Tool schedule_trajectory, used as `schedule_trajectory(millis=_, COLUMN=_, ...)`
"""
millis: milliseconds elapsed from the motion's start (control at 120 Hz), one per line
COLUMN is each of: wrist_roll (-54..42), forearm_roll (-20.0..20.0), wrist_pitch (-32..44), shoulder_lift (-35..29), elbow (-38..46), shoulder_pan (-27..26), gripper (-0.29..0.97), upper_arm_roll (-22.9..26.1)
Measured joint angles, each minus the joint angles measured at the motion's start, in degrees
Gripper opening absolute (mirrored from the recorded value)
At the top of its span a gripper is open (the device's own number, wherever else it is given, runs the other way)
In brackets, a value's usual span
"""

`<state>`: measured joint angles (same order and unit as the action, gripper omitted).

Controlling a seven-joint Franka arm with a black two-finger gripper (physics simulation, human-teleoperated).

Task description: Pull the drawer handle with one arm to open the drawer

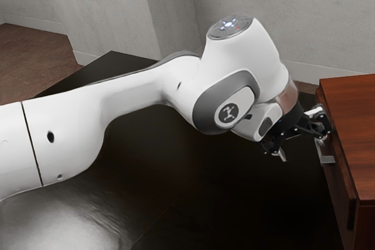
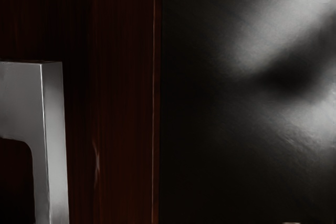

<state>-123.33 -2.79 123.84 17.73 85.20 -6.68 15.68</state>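
A red-brown wooden drawer cabinet (image 1: 351, 121) stands at the exterior view's right edge, its front facing the arm. A grey metal handle (image 1: 326, 153) sticks out from that front. My black gripper (image 1: 304, 136) hangs just in front of the handle, its fingers spread apart, open, with nothing between them. One light-tipped finger (image 1: 281, 155) hangs lower, away from the cabinet; the other reaches toward the handle. Close under my hand, the wrist view has the handle (image 2: 50, 140) as a grey bar against the dark wood front (image 2: 123, 103), off to one side of centre.
The cabinet stands on a dark glossy table (image 1: 193, 203), which also shows beside the wood front (image 2: 241, 129). My white arm (image 1: 117, 121) crosses the table from the exterior view's left. Grey walls and a brown floor (image 1: 29, 57) lie behind.
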Motion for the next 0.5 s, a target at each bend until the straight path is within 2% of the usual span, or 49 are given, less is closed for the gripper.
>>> schedule_trajectory(millis=275, wrist_roll=0.12, forearm_roll=-0.76, wrist_pitch=0.35, shoulder_lift=-3.74, elbow=6.02, shoulder_pan=6.32, gripper=0.56, upper_arm_roll=4.81)
schedule_trajectory(millis=358, wrist_roll=0.14, forearm_roll=-1.73, wrist_pitch=0.52, shoulder_lift=-4.34, elbow=8.26, shoulder_pan=16.01, gripper=0.58, upper_arm_roll=14.37)
schedule_trajectory(millis=467, wrist_roll=0.22, forearm_roll=-2.78, wrist_pitch=0.67, shoulder_lift=-4.6, elbow=10.3, shoulder_pan=26.32, gripper=0.51, upper_arm_roll=24.14)
schedule_trajectory(millis=500, wrist_roll=0.23, forearm_roll=-3.03, wrist_pitch=0.71, shoulder_lift=-4.61, elbow=10.71, shoulder_pan=29.35, gripper=0.45, upper_arm_roll=26.95)
